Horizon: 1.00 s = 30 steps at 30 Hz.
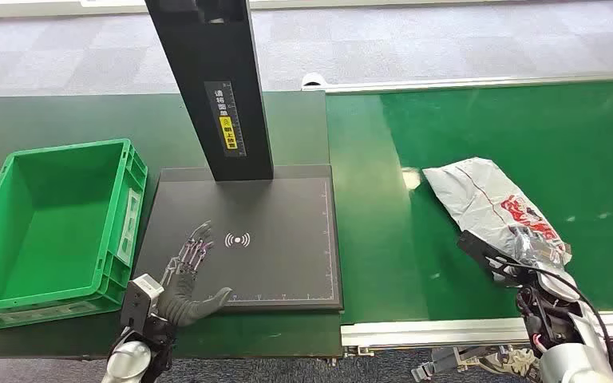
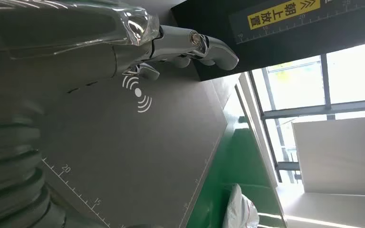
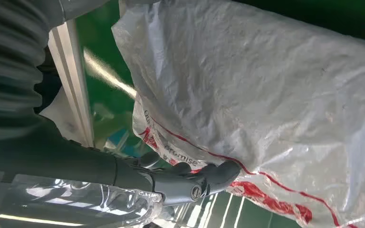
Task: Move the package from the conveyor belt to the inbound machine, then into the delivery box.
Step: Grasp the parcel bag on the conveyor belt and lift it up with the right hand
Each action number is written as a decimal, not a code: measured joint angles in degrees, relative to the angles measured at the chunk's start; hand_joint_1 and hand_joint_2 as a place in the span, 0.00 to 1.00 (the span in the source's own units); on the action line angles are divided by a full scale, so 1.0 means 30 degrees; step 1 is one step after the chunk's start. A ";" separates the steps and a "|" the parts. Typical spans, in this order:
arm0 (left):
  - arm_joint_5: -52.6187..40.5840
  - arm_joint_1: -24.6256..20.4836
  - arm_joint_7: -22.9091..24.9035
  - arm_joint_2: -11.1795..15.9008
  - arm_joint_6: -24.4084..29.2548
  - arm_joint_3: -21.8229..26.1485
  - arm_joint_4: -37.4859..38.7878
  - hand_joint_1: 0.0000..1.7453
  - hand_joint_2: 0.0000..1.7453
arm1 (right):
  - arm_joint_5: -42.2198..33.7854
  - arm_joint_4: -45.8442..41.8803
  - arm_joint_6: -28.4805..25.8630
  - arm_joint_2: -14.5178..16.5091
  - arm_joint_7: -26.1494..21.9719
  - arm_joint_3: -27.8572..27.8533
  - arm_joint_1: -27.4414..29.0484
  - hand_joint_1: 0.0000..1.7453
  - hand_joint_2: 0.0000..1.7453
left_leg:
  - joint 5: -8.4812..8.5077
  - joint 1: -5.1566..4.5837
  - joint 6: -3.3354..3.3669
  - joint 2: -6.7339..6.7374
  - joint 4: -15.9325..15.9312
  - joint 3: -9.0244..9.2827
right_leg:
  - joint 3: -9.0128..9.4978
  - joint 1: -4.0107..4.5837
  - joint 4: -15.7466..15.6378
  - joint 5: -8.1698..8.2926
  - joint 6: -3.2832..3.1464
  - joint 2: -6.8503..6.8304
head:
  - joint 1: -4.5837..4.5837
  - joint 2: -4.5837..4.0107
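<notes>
Our right hand at the package's near end, still on the belt.

Our right hand [image 1: 536, 257] has its fingers [image 3: 209, 175] against the near end of the package [image 1: 491, 203] on the conveyor belt [image 1: 447, 144]; they are not closed on it. It looks light, soft, crinkly and slippery, so we would bunch the film. Our left hand [image 1: 187, 275] rests spread and empty on the inbound machine [image 1: 287, 263], beside the delivery box [image 1: 124, 211].
</notes>
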 joint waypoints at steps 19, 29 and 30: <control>-0.0195 0.0434 0.0044 -0.0266 0.0060 0.0288 -0.0166 0.00 1.00 | -0.0543 0.0262 0.1402 0.0390 -0.0990 -0.0060 -0.0381 1.00 1.00 | 0.0000 0.0001 0.0000 0.0004 0.0000 0.0008 | 0.0008 0.0001 0.0000 0.0000 0.0000 0.0001 | 0.0004 0.0000; -0.0281 0.0700 0.0044 -0.0284 0.0058 0.0648 -0.0446 0.00 1.00 | -0.0319 0.0262 0.1548 0.0667 -0.1720 0.0036 -0.0726 1.00 1.00 | 0.0001 0.0002 -0.0001 0.0000 0.0000 0.0015 | 0.0018 0.0002 0.0002 0.0001 0.0000 0.0000 | 0.0002 0.0000; -0.0286 0.0709 0.0042 -0.0284 0.0056 0.0686 -0.0479 0.00 1.00 | -0.0313 0.0262 0.1521 0.0692 -0.1813 0.0055 -0.0730 1.00 1.00 | 0.0001 0.0002 -0.0001 0.0000 0.0000 0.0013 | 0.0018 0.0002 0.0002 0.0001 0.0000 -0.0001 | 0.0002 0.0000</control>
